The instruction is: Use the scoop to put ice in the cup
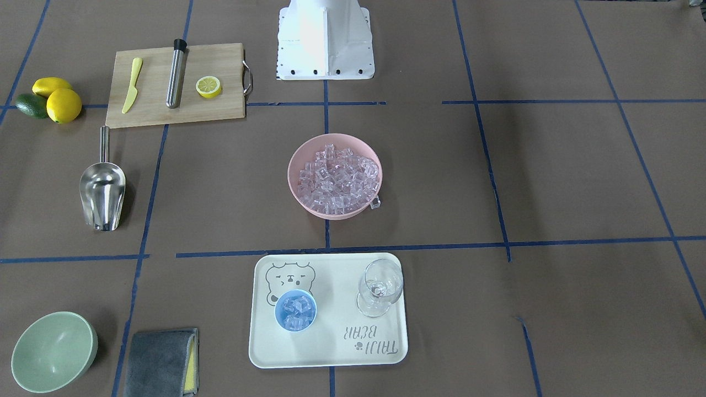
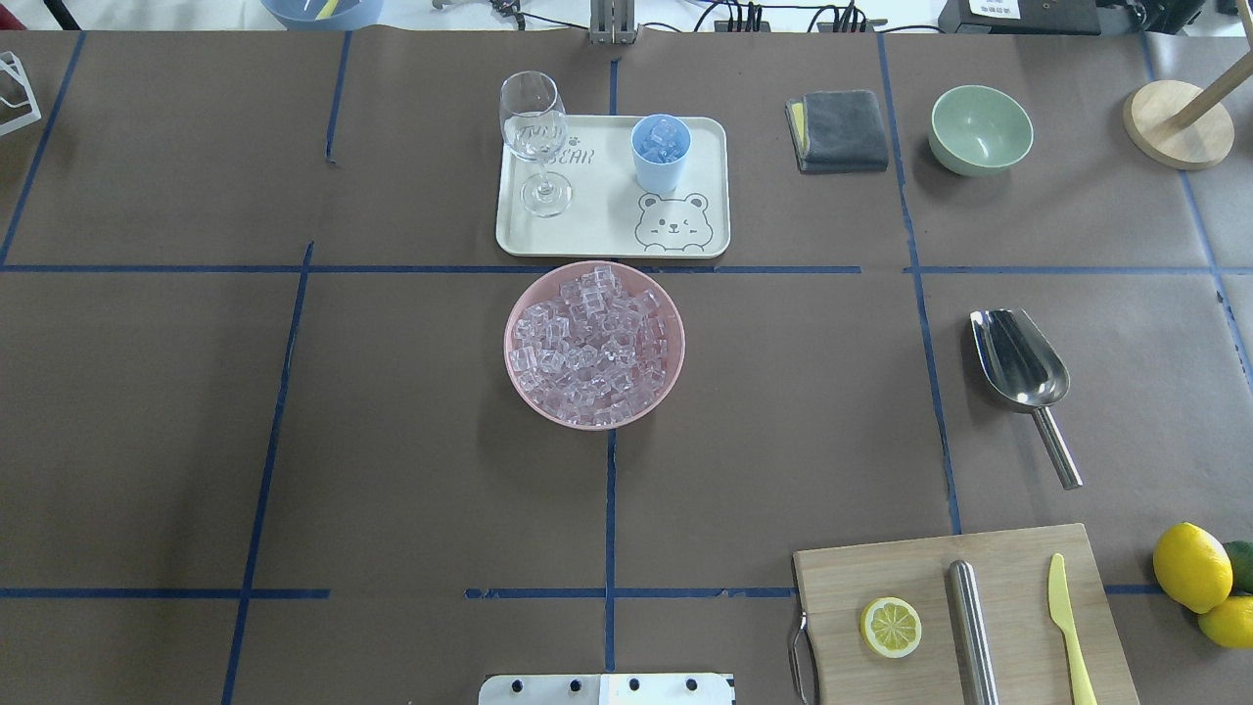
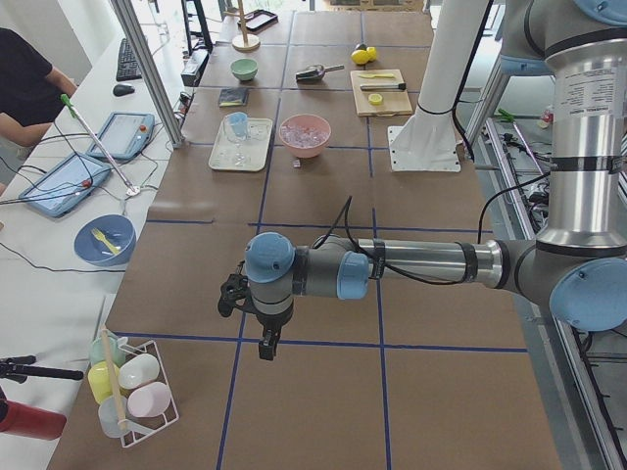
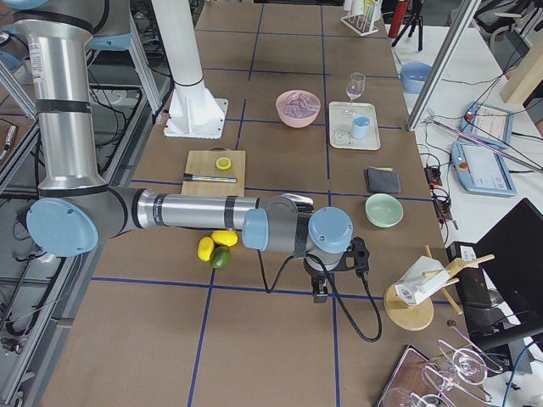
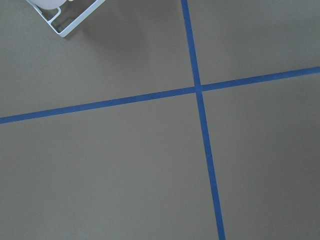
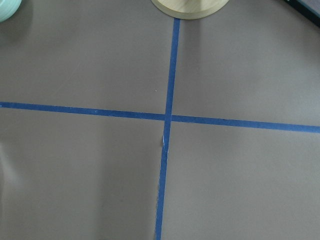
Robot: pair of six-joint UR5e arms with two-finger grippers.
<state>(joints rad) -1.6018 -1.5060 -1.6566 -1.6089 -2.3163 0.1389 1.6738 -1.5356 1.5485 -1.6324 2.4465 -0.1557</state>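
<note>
Left gripper [image 3: 266,345] and right gripper [image 4: 320,293] hang far from the pink bowl [image 1: 331,215], can't make out their jaws but they're holding nothing, the scoop [image 2: 1018,360] lies loose off the bowl's right and the cup [image 2: 658,174] just past it already holds ice [image 2: 662,137], so basically done.

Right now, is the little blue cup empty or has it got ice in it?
It has ice in it. Clear cubes show inside the cup, which stands upright on the tray.
</note>
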